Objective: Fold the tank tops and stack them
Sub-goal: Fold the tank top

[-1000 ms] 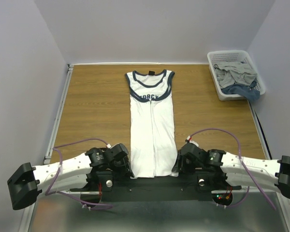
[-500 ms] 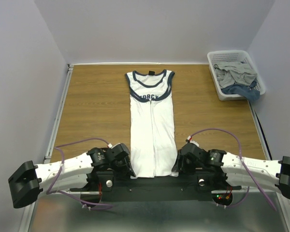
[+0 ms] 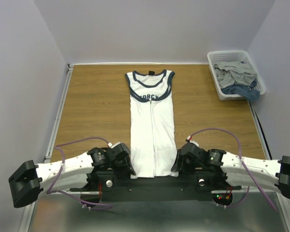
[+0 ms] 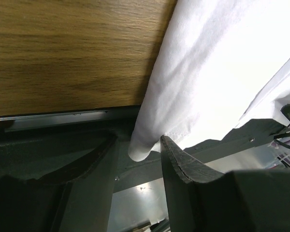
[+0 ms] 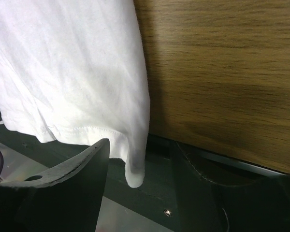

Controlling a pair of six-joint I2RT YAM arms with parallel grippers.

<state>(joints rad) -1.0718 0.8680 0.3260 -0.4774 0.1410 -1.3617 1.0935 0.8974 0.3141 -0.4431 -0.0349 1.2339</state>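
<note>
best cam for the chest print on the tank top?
Top external: the chest print shows near the neckline of the tank top, partly hidden by folds. Both wrist views catch only plain white hem corners.

place: robot lab cell | evidence: plain grey walls (image 3: 154, 29), wood-grain bench (image 3: 96, 106), laundry basket (image 3: 226, 51)

The tank top (image 3: 152, 130) bears navy letters readable only as "ORCY" across its chest, just below its neckline.
</note>
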